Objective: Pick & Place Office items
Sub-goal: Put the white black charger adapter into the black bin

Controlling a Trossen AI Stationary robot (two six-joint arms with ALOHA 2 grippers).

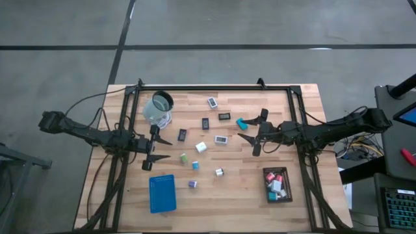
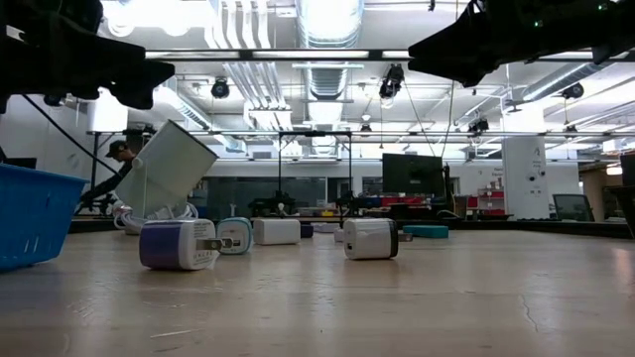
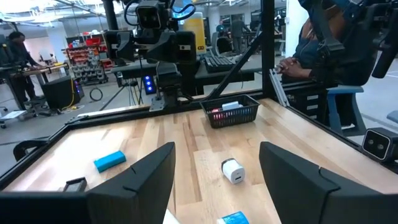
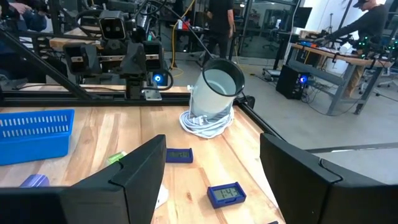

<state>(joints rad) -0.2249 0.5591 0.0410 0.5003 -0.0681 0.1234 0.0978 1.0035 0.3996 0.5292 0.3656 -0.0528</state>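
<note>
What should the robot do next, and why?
Probably lower the right hand onto the teal block beside it. Both hands are open and hold nothing; the left hand waits near the cup. Many items still lie loose on the table, and the black tray sits on the right arm's side.

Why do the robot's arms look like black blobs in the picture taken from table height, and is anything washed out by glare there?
In the low view, bright ceiling lights sit behind the arms, so these show only as dark silhouettes, and the lights themselves are blown out to white. In the high view, the light is even: the left gripper and right gripper show clearly, both open, with soft shadows.
</note>
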